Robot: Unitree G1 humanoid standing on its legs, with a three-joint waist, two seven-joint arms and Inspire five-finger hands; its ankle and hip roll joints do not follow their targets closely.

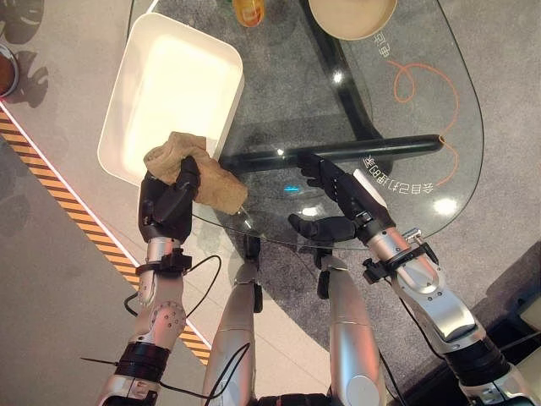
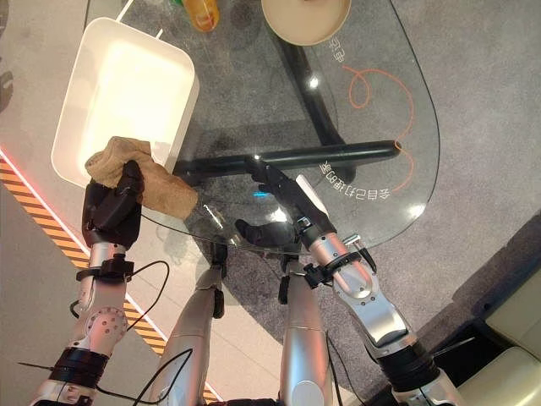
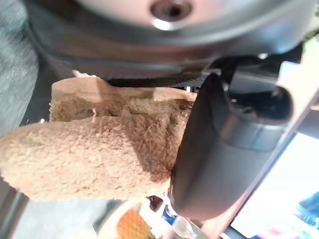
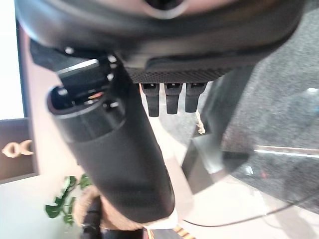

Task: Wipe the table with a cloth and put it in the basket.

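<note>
A tan terry cloth [image 1: 210, 176] hangs bunched over the near corner of the white basket [image 1: 169, 85] and the left edge of the glass table [image 1: 406, 127]. My left hand [image 1: 169, 203] is shut on the cloth, its fingers curled over the top of it. In the left wrist view the cloth [image 3: 89, 154] is pressed against the thumb [image 3: 204, 149]. My right hand [image 1: 347, 199] hovers open above the glass near the table's front edge, fingers straight and thumb spread, holding nothing. Its thumb [image 4: 114, 159] fills the right wrist view.
A beige bowl [image 1: 351, 17] and an orange-yellow bottle [image 1: 248, 10] stand at the table's far side. The table's dark frame [image 1: 372, 148] shows through the glass. A black-and-orange striped line [image 1: 84, 220] runs across the floor left of the table.
</note>
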